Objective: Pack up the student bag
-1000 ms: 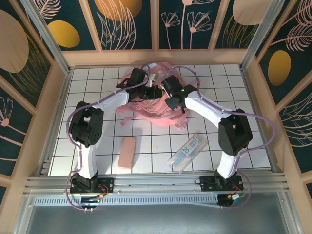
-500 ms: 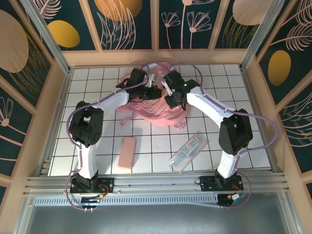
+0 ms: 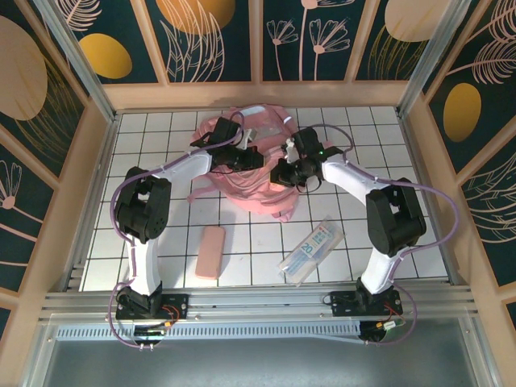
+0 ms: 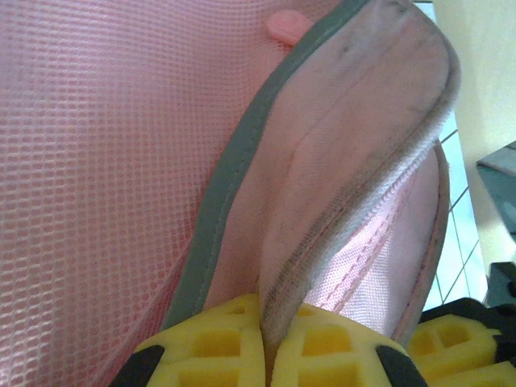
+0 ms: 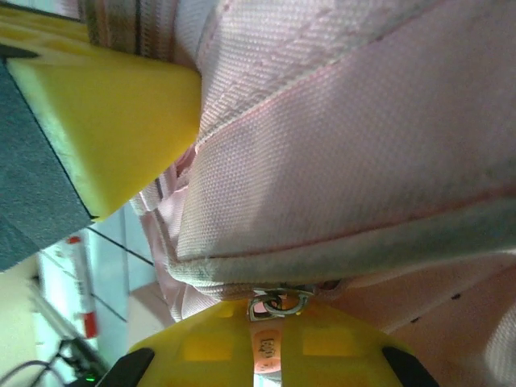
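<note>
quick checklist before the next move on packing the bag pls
1. Left gripper pinching the student bag at its opening edge: ok.
2. Right gripper closed at the zipper pull: ok, as far as the right wrist view shows.
3. Opening wide enough to load: cannot tell.
4. Pencil case packed: not ok, it lies on the table.
5. Clear pouch packed: not ok, it also lies on the table.

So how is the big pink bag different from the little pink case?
The student bag is much bigger than the pencil case. The bag is soft and crumpled, while the case is flat and rectangular. The left gripper pinches the bag's edge, while the case lies untouched on the tiles. Both are pink.
</note>
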{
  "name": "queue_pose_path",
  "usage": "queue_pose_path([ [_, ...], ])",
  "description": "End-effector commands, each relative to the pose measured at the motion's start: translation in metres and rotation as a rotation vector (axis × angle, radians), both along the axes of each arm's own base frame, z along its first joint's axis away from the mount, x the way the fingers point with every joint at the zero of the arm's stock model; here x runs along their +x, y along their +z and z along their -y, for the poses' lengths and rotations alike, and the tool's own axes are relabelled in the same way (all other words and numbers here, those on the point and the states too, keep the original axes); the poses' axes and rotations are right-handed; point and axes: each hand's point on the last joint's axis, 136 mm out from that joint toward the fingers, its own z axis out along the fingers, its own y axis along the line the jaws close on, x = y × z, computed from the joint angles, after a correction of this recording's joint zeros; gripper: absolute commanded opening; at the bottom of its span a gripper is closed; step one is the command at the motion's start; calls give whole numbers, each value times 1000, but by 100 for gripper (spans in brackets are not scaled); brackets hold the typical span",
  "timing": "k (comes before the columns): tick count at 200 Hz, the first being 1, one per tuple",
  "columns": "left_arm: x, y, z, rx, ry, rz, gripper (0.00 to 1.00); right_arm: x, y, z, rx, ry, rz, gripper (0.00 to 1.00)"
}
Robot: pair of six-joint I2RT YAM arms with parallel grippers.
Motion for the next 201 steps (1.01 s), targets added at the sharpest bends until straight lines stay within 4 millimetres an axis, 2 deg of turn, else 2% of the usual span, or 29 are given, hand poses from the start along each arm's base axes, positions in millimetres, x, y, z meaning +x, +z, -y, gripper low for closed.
queue_pose_path([
  [1,24,74,13,-144,26,189,0,-40,36,-48,281,106,-134,2],
  [15,25,72,10,-140,28,184,0,-41,37,-47,276,104,-139,7],
  [32,24,70,7,-131,29,182,0,-35,37,-35,259,78,-135,13],
  [50,25,68,4,-117,29,188,0,-27,31,-19,164,44,-101,19],
  [63,24,66,4,-111,27,188,0,-24,29,-12,106,41,-78,19],
  [87,23,62,3,-109,25,182,0,-23,28,-12,101,34,-69,20],
  [121,20,58,3,-104,18,174,0,-19,30,-11,65,21,-42,29],
  [170,20,55,3,-103,19,168,0,-16,28,-10,37,15,-35,27],
  [184,20,54,3,-105,22,164,0,-14,23,-5,-22,2,-22,27],
  [201,20,53,2,-105,28,160,0,-3,18,10,-174,-58,40,27],
])
